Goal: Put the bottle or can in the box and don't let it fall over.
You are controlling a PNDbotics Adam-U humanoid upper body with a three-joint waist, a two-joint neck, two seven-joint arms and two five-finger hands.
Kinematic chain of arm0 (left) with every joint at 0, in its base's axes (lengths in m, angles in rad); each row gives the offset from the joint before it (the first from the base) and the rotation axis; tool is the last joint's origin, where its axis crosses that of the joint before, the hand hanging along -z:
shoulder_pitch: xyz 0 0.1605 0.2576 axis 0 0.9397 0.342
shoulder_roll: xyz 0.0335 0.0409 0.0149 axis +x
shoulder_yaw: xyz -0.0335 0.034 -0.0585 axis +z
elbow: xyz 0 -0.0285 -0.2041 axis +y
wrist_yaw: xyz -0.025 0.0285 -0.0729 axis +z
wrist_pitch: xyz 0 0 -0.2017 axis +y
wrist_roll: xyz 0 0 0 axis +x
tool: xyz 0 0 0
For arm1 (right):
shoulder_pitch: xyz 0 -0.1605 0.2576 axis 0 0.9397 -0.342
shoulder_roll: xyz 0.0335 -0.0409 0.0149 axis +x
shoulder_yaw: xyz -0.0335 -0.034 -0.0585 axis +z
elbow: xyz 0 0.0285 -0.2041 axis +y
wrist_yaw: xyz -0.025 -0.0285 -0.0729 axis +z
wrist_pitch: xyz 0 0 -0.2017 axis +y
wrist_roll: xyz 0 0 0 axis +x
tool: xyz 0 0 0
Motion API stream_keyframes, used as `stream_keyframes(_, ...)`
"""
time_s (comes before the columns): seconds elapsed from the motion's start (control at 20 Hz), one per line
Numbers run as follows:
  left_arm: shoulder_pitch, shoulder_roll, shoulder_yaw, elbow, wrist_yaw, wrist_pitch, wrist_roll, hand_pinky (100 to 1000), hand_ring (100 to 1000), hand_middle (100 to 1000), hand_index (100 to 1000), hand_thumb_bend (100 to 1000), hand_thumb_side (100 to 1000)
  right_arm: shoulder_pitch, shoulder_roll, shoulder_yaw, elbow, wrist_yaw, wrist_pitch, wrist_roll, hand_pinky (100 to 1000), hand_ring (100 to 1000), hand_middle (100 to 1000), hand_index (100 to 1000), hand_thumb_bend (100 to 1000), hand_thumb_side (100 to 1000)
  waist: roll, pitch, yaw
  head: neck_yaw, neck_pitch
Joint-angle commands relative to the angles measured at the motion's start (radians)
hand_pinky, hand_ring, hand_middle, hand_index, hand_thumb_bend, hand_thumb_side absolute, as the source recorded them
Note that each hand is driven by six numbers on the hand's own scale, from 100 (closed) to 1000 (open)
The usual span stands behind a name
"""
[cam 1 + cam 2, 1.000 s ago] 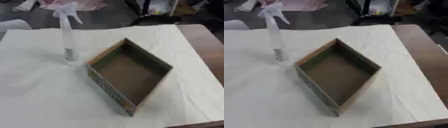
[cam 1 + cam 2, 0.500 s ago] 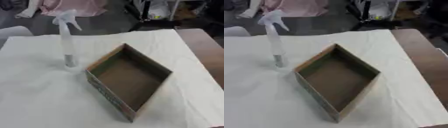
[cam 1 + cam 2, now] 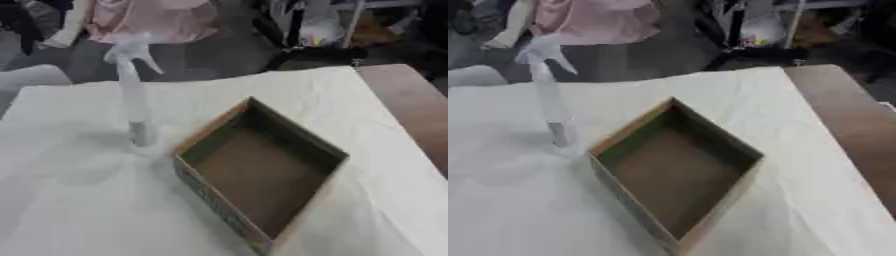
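1. White cloth (image 3: pixel 79 210), soft and faintly creased, spread flat over nearly the whole table; a strip of bare brown tabletop (image 3: pixel 846 115) left uncovered along the right edge.
2. Open cardboard box (image 3: pixel 262 172), shallow and rectangular, turned corner-on like a diamond; plain brown inside, thin tan rim, printed band along the near-left outer wall. Nothing inside.
3. Spray bottle (image 3: pixel 133 95), tall, slim and pale, translucent white with a trigger head on top and a greyish base; upright on the cloth just left of the box's left corner, outside it, not touching.
4. Neither hand visible in either eye view, so no telling how far open either is, and no placing anything relative to them; bottle held by nothing.
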Motion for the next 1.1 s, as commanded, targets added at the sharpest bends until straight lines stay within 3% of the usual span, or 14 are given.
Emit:
stream_keyframes(0.05, -0.034, 0.000, -0.004, 0.010, -0.018, -0.007, -0.006, 740, 507, 944, 952, 100, 874, -0.014, -0.028, -0.003, -0.010, 0.005, 0.002, 0.006, 1000, 1000, 1000, 982, 100, 415, 0.002, -0.009, -0.007, 0.008, -0.021)
stream_keyframes(0.35, -0.052, -0.026, -0.025, 0.028, -0.052, -0.016, -0.006, 744, 537, 960, 963, 100, 882, -0.019, -0.019, -0.003, -0.008, 0.010, 0.007, 0.012, 1000, 1000, 1000, 982, 100, 423, 0.005, 0.003, -0.022, 0.024, -0.017)
stream_keyframes(0.6, -0.065, -0.032, -0.005, 0.047, -0.064, -0.021, -0.004, 776, 557, 999, 983, 100, 863, -0.020, -0.013, -0.002, -0.007, 0.013, 0.009, 0.016, 1000, 1000, 1000, 982, 100, 431, 0.005, 0.008, -0.024, 0.027, -0.017)
stream_keyframes(0.85, -0.069, -0.031, 0.021, 0.071, -0.090, -0.034, 0.074, 808, 550, 1000, 1000, 100, 834, -0.019, -0.009, -0.003, -0.005, 0.017, 0.011, 0.019, 1000, 1000, 1000, 982, 100, 437, 0.006, 0.012, -0.026, 0.029, -0.019)
stream_keyframes(1.1, -0.071, -0.024, 0.030, 0.075, -0.073, -0.032, 0.138, 870, 605, 1000, 1000, 100, 821, -0.018, -0.006, -0.004, -0.003, 0.022, 0.014, 0.022, 1000, 1000, 1000, 981, 100, 445, 0.009, 0.016, -0.027, 0.029, -0.017)
